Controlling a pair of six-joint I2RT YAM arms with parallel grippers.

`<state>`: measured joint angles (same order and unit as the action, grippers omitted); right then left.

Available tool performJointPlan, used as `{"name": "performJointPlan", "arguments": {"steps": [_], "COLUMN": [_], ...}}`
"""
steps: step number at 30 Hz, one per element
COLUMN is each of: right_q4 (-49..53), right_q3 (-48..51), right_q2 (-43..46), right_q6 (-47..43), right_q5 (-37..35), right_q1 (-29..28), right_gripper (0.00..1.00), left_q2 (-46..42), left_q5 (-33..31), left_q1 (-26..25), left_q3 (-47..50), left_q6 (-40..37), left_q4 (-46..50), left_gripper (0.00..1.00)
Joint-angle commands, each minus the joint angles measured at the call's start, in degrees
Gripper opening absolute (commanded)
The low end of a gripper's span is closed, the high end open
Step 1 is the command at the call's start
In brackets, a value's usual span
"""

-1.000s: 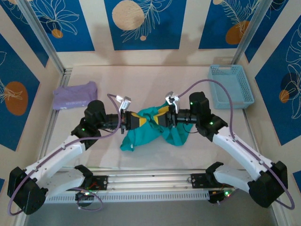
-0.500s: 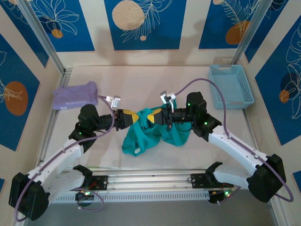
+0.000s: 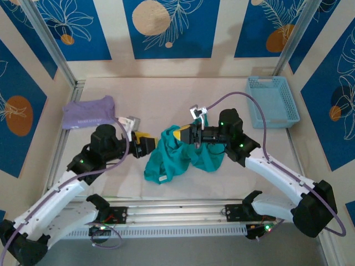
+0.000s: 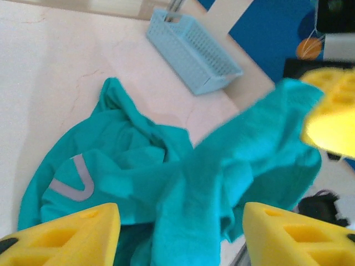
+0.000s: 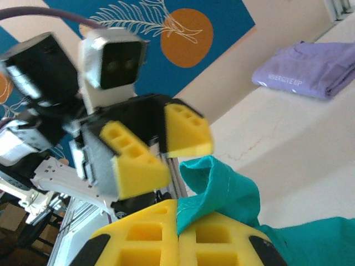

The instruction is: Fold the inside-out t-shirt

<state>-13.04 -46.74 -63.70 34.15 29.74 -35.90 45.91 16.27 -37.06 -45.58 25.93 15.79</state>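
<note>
The teal-green t-shirt [image 3: 186, 159] lies bunched at the middle of the table, one fold lifted. My right gripper [image 3: 179, 134] is shut on that raised fold, and in the right wrist view the cloth [image 5: 222, 188] is pinched between the closed yellow pads of my right gripper [image 5: 177, 215]. My left gripper [image 3: 146, 146] stands open just left of the shirt, holding nothing. In the left wrist view the crumpled shirt [image 4: 183, 177] hangs ahead of my open left gripper [image 4: 181, 224], with a pale print stroke [image 4: 77, 182] showing on the cloth.
A folded lavender shirt [image 3: 89, 112] lies at the back left; it also appears in the right wrist view [image 5: 310, 71]. A light blue basket [image 3: 272, 101] stands at the back right. The metal rail [image 3: 177, 213] runs along the near edge.
My left gripper has opened, let go of the shirt and drawn back to the left. The right gripper has closed on its fold, and the cloth has sagged towards the table.
</note>
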Motion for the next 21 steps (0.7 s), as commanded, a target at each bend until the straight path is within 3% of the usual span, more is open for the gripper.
{"name": "performJointPlan", "arguments": {"steps": [1, 5, 10, 15, 21], "right_q4": [1.92, 1.91, 2.22, 3.06, 3.5], "right_q3": [-1.53, -1.92, -1.9, -1.42, -0.61], "right_q2": [-1.39, -2.23, -1.97, -0.74, 0.76], "right_q6": [1.35, 1.58, 1.45, 1.11, 0.94], "right_q5": [-2.66, -2.62, -2.57, -2.8, -2.96], "right_q1": [-0.31, -0.23, -0.14, 0.24, 0.74], "right_gripper": [0.0, 0.0, 0.0, 0.0, 0.0], "left_q2": [-0.17, 3.2, 9.06, 13.2, 15.94], "left_q5": [-10.45, -8.17, -2.87, -11.73, -13.42], "left_q1": [-5.93, -10.87, -11.77, -11.46, -10.86], "left_q3": [-3.46, -6.0, -7.71, -10.11, -10.65], "left_q6": [-4.12, -5.49, -6.35, -7.99, -9.03], "left_q4": [8.76, 7.23, 3.16, 6.45, 7.05], "left_gripper": [0.54, 0.42, 0.38, 0.38, 0.39]}}
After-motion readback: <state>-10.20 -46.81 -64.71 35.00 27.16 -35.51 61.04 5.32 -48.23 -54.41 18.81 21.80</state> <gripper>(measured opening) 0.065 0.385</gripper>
